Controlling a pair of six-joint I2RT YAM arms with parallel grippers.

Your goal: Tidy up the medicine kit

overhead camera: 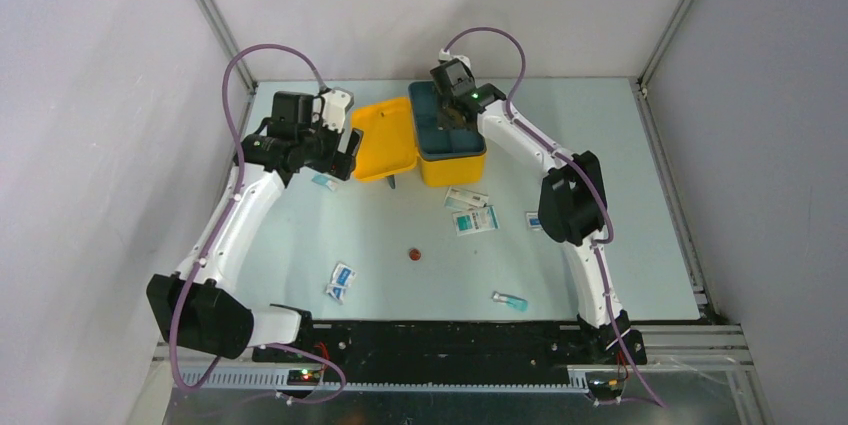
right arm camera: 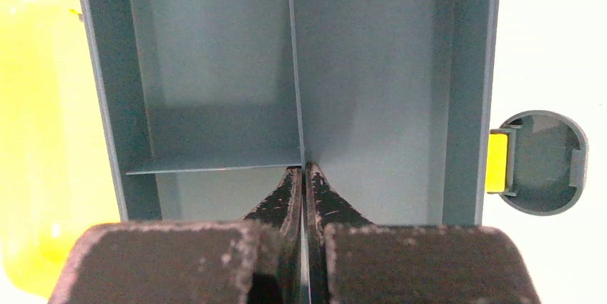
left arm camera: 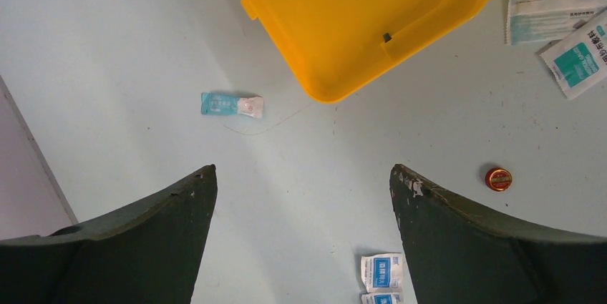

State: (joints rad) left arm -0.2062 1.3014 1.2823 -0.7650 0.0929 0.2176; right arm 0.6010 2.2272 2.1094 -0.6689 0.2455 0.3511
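Observation:
The medicine kit (overhead camera: 383,140) lies open at the back of the table, its yellow lid flat on the left and its base (overhead camera: 452,167) on the right. A dark teal tray (overhead camera: 440,130) sits in or just over the base; I cannot tell which. My right gripper (overhead camera: 457,95) reaches down into the tray, and in its wrist view it (right arm camera: 304,169) is shut on the tray's thin middle divider (right arm camera: 293,68). My left gripper (overhead camera: 345,150) hangs open and empty above the table beside the lid (left arm camera: 358,18), as its wrist view (left arm camera: 302,172) shows.
White-and-teal sachets (overhead camera: 474,217) lie in front of the kit. A small teal packet (left arm camera: 232,104) lies near the lid, blue-and-white sachets (overhead camera: 340,282) lie nearer me, with a small red tin (overhead camera: 411,254) and a vial (overhead camera: 510,301). The kit's latch (right arm camera: 544,161) sticks out on the right.

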